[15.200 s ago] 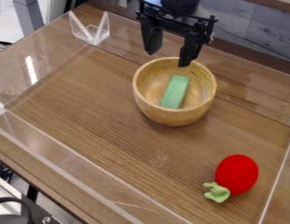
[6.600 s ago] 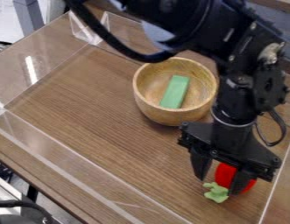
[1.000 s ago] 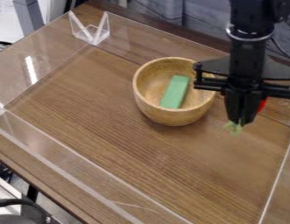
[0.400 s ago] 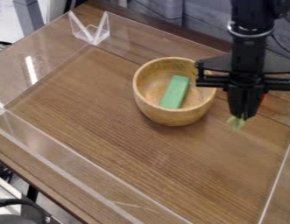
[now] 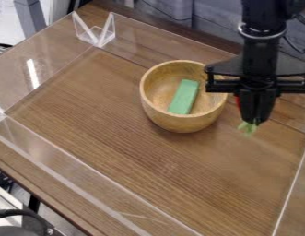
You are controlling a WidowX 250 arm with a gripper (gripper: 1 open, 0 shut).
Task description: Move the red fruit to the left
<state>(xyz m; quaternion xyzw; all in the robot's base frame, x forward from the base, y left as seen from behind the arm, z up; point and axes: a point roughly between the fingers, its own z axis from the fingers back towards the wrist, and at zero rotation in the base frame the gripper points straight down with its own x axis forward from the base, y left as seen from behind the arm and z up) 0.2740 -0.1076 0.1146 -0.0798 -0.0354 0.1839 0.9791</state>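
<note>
One fruit (image 5: 252, 123) hangs clenched in the jaws of the gripper (image 5: 252, 118), lifted clear of the surface near its right edge, just right of the bowl (image 5: 183, 96) holding a block (image 5: 184, 96). Carrying is the step in hand. Next, I judge, it must travel toward the left edge, clearing or skirting the bowl, then lower and release.

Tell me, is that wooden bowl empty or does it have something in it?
Not empty. The wooden bowl stands upright on the table with a green block lying inside it.
</note>
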